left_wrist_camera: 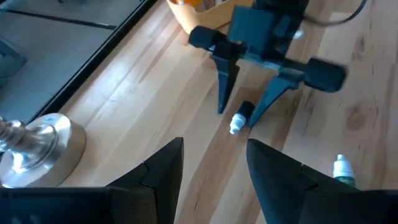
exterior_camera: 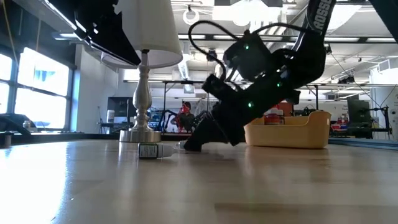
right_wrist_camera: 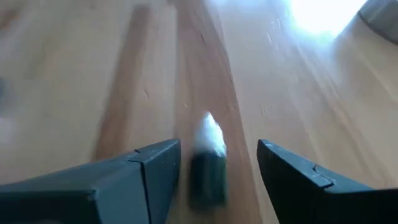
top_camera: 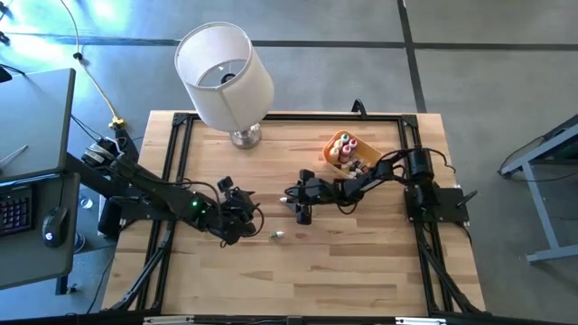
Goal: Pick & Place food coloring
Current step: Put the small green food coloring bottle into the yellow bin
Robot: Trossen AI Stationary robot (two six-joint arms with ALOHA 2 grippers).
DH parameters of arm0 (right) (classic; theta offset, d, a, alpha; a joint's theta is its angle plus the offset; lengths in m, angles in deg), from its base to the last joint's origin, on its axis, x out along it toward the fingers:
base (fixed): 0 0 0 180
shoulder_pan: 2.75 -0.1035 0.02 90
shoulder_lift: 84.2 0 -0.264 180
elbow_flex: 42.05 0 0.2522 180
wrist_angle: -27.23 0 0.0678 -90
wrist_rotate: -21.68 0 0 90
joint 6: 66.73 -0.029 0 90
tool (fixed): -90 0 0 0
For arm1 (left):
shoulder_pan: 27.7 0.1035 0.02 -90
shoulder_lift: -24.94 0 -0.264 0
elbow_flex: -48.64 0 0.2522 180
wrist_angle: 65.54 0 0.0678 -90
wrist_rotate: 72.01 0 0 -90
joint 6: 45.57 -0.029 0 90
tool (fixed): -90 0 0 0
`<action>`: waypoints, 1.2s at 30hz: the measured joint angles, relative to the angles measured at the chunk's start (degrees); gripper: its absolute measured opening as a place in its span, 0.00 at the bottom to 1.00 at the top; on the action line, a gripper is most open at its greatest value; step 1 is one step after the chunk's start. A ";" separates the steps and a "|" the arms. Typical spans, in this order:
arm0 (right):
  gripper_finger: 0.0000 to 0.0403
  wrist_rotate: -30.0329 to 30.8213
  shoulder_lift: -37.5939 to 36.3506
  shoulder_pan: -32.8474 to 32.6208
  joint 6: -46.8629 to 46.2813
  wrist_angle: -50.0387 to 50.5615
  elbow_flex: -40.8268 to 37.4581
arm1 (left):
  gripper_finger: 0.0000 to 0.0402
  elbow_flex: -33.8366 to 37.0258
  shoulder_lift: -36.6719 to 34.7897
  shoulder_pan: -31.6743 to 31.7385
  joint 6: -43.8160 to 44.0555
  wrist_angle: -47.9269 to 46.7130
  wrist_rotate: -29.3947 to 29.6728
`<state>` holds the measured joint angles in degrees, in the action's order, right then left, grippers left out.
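A dark food coloring bottle [right_wrist_camera: 208,168] with a white cap [left_wrist_camera: 237,123] lies on its side on the wooden table. My right gripper [left_wrist_camera: 237,118] is open over it, tips down at the tabletop, one finger on each side. A second, green bottle with a white cap [top_camera: 278,236] lies on its side nearer the front edge. My left gripper [left_wrist_camera: 214,168] hovers open and empty to the left of both bottles, pointing toward them. The orange bowl [top_camera: 330,149] at the back right holds several more bottles. My right gripper slants down from the table's right side, its fingers along the lying bottle. One finger [left_wrist_camera: 260,112] stands right against the bottle's dark body [left_wrist_camera: 246,111]. I cannot tell whether it touches. The bottle lies flat on the table.
A lamp with a white shade [top_camera: 226,72] stands at the back left on a silver base [left_wrist_camera: 37,146]. A black metal frame [top_camera: 172,171] runs along the table's edges. Bare wood stretches across the front half of the table.
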<state>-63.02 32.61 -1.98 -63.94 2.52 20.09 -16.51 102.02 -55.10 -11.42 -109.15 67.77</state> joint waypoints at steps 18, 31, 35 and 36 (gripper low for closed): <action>0.25 -2.65 2.67 1.54 -4.89 0.66 0.08 | 0.43 0.00 0.02 0.00 0.61 2.96 -1.36; 0.21 6.14 -18.38 1.43 -4.82 23.83 -0.14 | 0.43 0.00 0.06 0.00 -0.90 2.77 -1.25; 0.20 20.02 -29.65 1.07 -5.10 40.74 -0.22 | 0.43 0.00 0.06 0.00 -0.90 2.79 -1.28; 0.19 22.86 -32.29 1.06 -6.51 45.09 -0.14 | 0.43 0.00 0.06 0.00 -0.90 2.79 -1.31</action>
<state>-40.16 0.32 -0.92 -70.45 47.61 19.95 -16.51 102.08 -55.10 -12.31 -106.36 66.46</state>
